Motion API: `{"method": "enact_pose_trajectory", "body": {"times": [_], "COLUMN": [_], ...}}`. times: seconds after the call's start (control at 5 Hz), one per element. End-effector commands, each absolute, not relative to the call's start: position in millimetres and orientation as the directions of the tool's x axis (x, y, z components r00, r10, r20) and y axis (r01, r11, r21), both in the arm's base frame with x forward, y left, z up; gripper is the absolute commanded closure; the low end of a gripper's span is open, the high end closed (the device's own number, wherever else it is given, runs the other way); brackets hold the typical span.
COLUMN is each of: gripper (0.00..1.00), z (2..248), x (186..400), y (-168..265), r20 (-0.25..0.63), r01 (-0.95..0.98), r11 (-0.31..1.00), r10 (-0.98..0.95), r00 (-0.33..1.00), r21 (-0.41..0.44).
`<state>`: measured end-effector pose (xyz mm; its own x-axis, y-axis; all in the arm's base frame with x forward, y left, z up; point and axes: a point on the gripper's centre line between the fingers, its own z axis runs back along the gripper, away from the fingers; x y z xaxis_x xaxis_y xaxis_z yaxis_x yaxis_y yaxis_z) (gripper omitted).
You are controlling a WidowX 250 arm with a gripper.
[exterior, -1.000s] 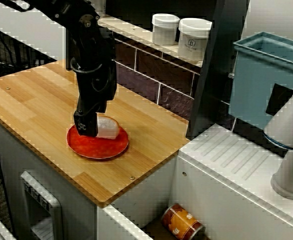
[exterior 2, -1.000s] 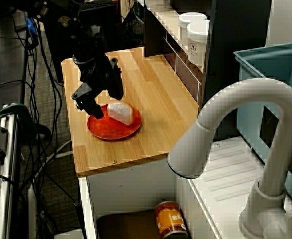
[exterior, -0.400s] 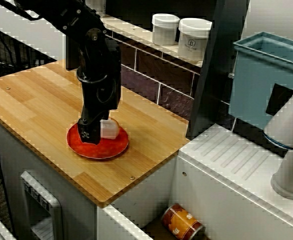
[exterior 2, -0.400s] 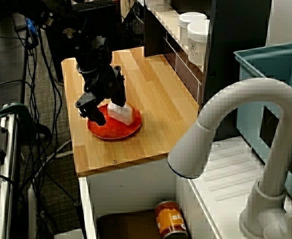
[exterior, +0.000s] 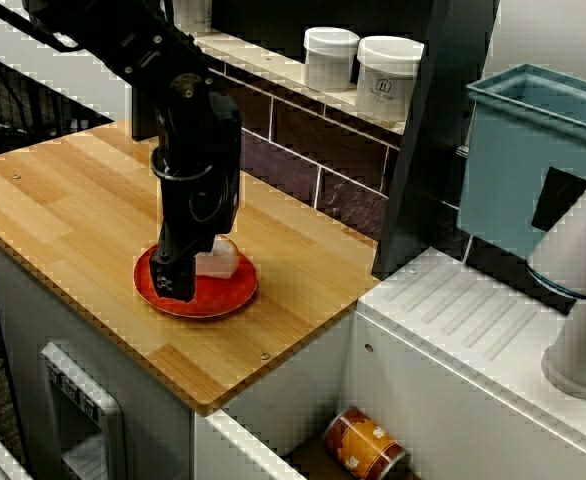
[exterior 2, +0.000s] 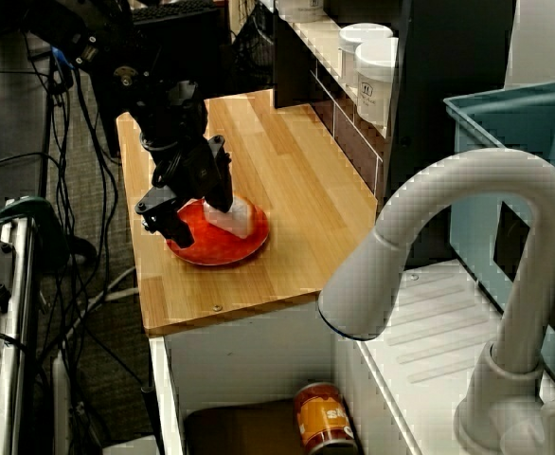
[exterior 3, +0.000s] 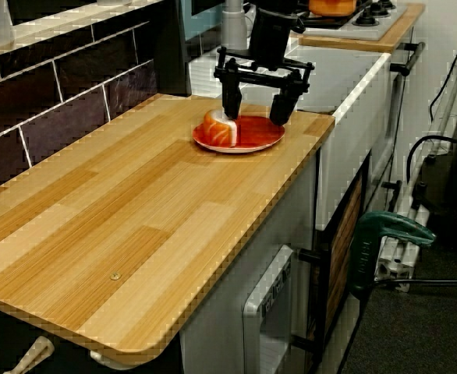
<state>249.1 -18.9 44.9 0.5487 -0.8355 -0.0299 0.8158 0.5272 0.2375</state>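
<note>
A red plate [exterior: 213,298] [exterior 2: 216,248] [exterior 3: 252,139] lies near the front edge of the wooden counter [exterior: 63,200]. On it rests a white food piece with an orange top [exterior 3: 217,127] [exterior 2: 238,217] [exterior: 220,260]. My black gripper [exterior 3: 256,107] [exterior 2: 192,207] [exterior: 195,268] is open and low over the plate. One finger [exterior 3: 231,101] stands right against the piece. The other finger [exterior 3: 280,105] hangs over the plate's opposite side. The piece seems to lie just outside the gap rather than between the fingers.
Two white jars [exterior: 358,65] stand on the ledge above the dark tiled wall. A teal bin [exterior: 533,150] and a white faucet [exterior 2: 448,237] are by the sink. A can [exterior: 363,440] lies below the counter. Cables and a green clamp [exterior 3: 388,234] are beside it.
The gripper has come down from just above the plate to fingers almost on it, shifting slightly toward the counter's front edge. The food piece has stayed in place.
</note>
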Motion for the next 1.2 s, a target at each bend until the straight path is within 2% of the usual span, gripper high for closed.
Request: {"method": "enact_pose_trajectory", "body": {"times": [0.0,0.8,1.0], "gripper": [0.00,0.00,0.00], "z": [49.9,77.6,75.9], "x": [239.4,261.1,266.6], "y": [-18.2,-14.6,-13.9], "r20": [-0.021,0.029,0.024], "r01": [0.822,0.800,0.797], "r11": [0.507,0.542,0.547], "r10": [-0.848,-0.832,-0.828], "r00": [0.529,0.554,0.561], "r21": [0.259,0.256,0.255]}}
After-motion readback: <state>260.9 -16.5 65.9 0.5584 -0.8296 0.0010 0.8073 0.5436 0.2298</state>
